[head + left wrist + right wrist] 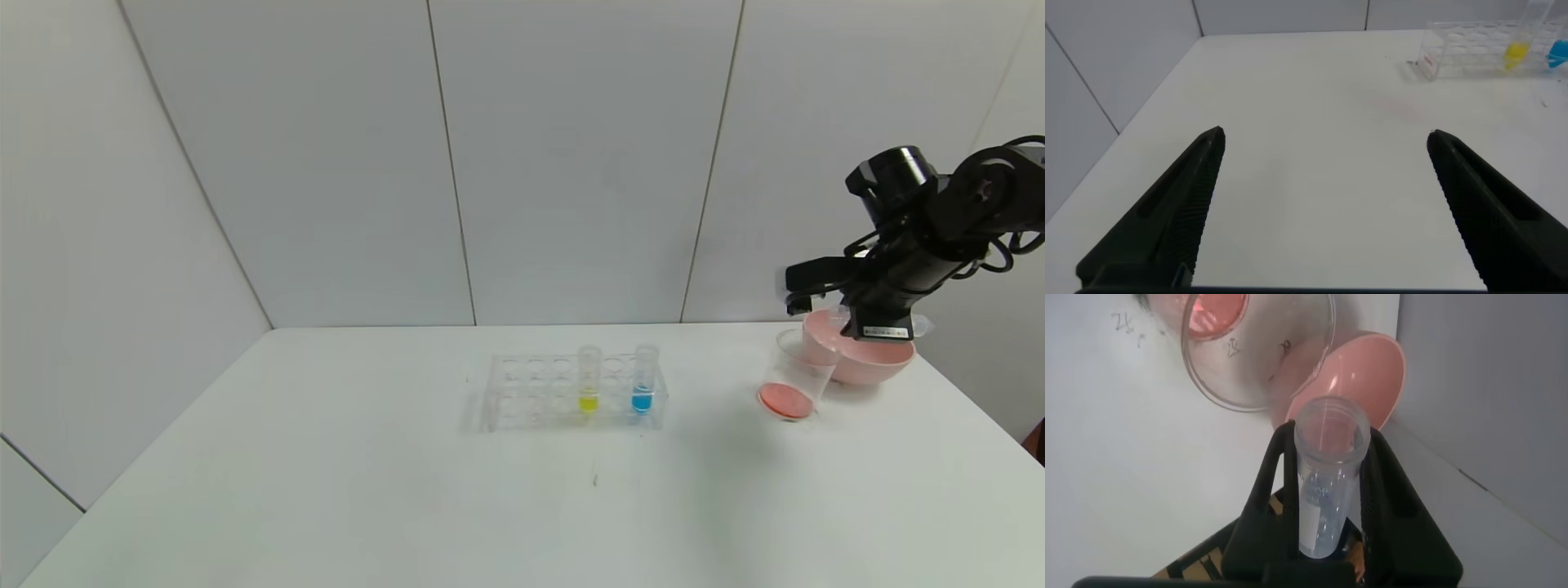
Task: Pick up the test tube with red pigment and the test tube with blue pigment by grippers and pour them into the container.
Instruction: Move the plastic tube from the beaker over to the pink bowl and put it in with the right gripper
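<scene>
My right gripper (878,327) is shut on a clear test tube (1327,482) and holds it tilted above the pink bowl, its open mouth towards the container. The tube shows only droplets inside, no red liquid. The container (796,376), a clear cup, stands beside the bowl with a red-orange pool in its bottom; it also shows in the right wrist view (1259,367). The test tube with blue pigment (642,380) stands upright in the clear rack (522,392). My left gripper (1324,135) is open and empty over bare table, out of the head view.
A pink bowl (865,359) sits at the table's back right, touching the container. A tube with yellow liquid (589,380) stands in the rack left of the blue one. The rack also shows far off in the left wrist view (1478,53).
</scene>
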